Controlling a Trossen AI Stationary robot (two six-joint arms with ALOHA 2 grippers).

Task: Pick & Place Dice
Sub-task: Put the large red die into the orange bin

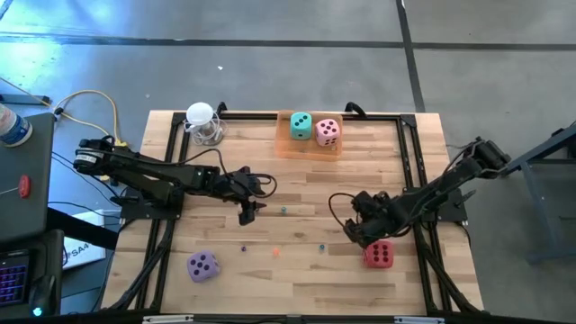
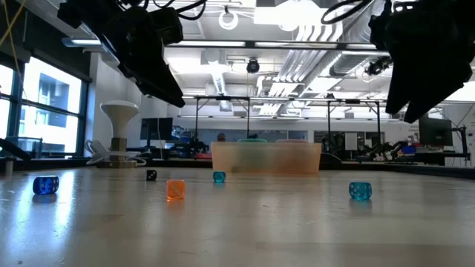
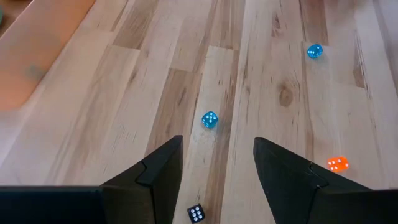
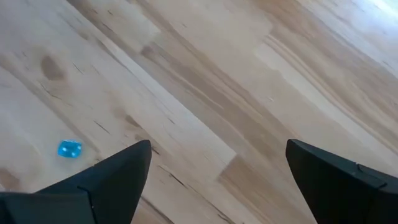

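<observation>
A teal die (image 1: 301, 125) and a pink die (image 1: 328, 132) sit in a shallow orange tray (image 1: 286, 144) at the table's far edge. The purple die (image 1: 202, 265) rests on the table near the left front. The red die (image 1: 378, 255) rests on the table at the right front. My left gripper (image 1: 249, 210) hovers open over the table's middle, above small dice (image 3: 209, 120). My right gripper (image 1: 358, 232) hangs open just left of the red die, touching nothing; its wrist view (image 4: 217, 180) shows bare wood between the fingers.
Tiny dice lie scattered on the wood: blue ones (image 3: 314, 51), an orange one (image 3: 337, 163), a black one (image 3: 196, 213). A white lamp-like stand (image 1: 202, 121) stands at the far left corner. A black frame (image 1: 409, 153) runs along the table's edges.
</observation>
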